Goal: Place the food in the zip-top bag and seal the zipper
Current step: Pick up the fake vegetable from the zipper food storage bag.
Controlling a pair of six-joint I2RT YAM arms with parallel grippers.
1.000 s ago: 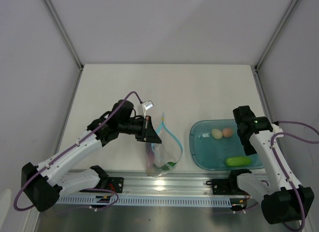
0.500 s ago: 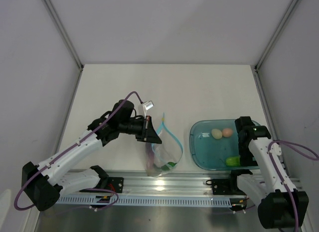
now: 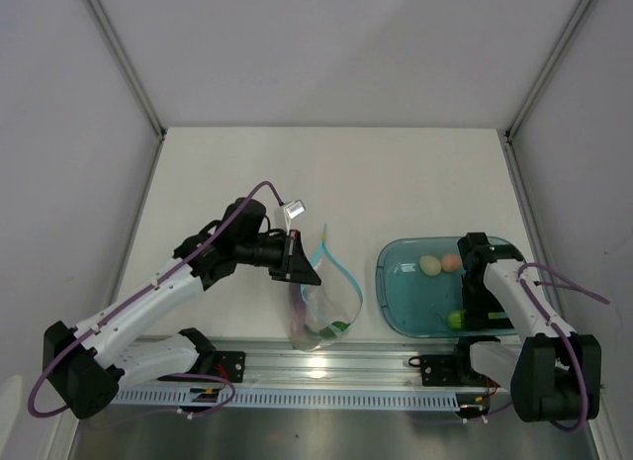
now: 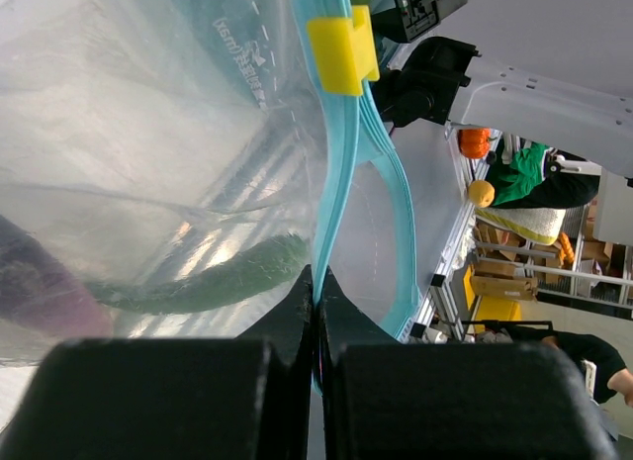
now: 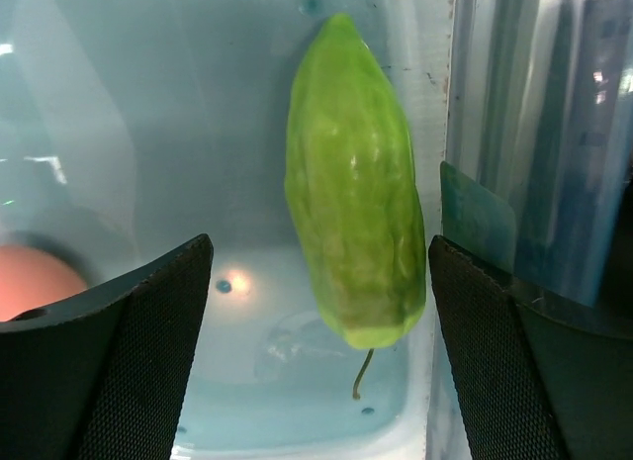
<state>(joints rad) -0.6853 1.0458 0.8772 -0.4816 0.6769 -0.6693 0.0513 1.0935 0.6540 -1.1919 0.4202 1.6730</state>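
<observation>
Right claw (image 5: 321, 312) apart, cucumber (image 5: 351, 193) between fingers; left claw (image 4: 316, 282) clamped on zipper (image 4: 336, 173).

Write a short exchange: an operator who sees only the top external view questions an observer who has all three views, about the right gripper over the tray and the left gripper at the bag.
Operator: Is the right gripper lined up on the cucumber? From above the arm hides most of it.
Observer: Yes. The right wrist view shows the cucumber lying in the tray, between the open fingers.
Operator: What exactly does the left gripper hold?
Observer: In the left wrist view its shut jaws pinch the blue zipper at the mouth of the zip-top bag.
</observation>
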